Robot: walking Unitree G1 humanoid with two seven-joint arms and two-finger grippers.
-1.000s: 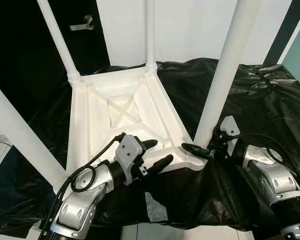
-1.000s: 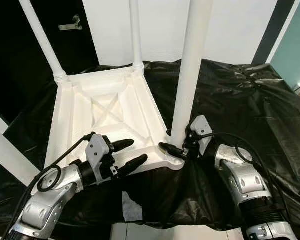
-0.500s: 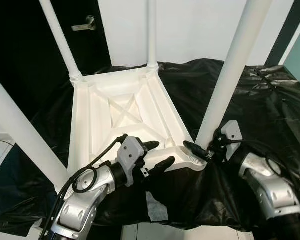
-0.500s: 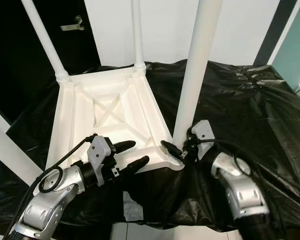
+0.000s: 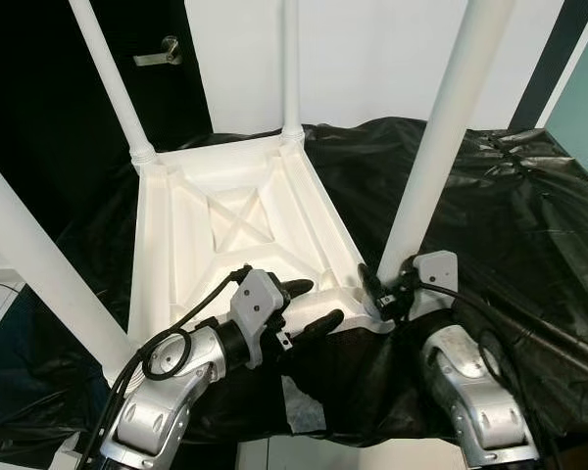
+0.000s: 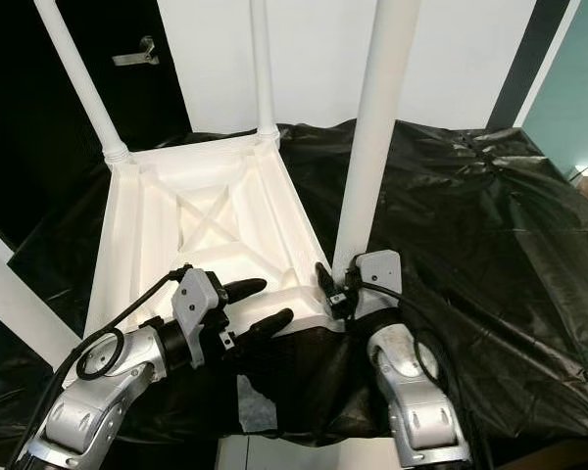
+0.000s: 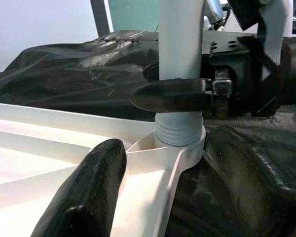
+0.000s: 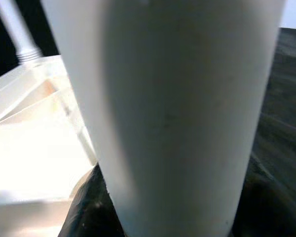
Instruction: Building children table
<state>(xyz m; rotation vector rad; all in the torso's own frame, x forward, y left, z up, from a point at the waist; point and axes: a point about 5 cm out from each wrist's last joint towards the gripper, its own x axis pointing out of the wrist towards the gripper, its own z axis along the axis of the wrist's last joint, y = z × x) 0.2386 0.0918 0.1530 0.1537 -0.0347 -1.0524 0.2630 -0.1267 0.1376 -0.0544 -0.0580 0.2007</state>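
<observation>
While the white table top [image 5: 235,230] lies upside down on the black sheet [image 5: 510,206] in the middle of the frame, four white legs stand up from its corners, and the work is on the near right leg [image 5: 441,147], which rises from the lower centre to the top right of the head views. The right gripper [image 5: 377,294] sits at the foot of that leg, its black fingers closed around the base just above the ribbed collar; the left wrist view shows one finger [image 7: 170,95] pressed across the leg where it enters the corner socket [image 7: 180,148]. The left gripper [image 5: 309,305] hovers at the lower centre above the near edge of the table top, fingers spread apart and grasping nothing, one finger held over the rim as if to steady the piece. The far legs [image 5: 113,83] in the upper left and upper centre look seated already. The step in hand appears to be turning the last leg home in its socket. The next move probably calls for twisting the leg about its own axis while keeping it upright, with the left gripper pressing down so the table top does not spin or slide on the slick sheet. Whether the thread is fully home cannot be told.
</observation>
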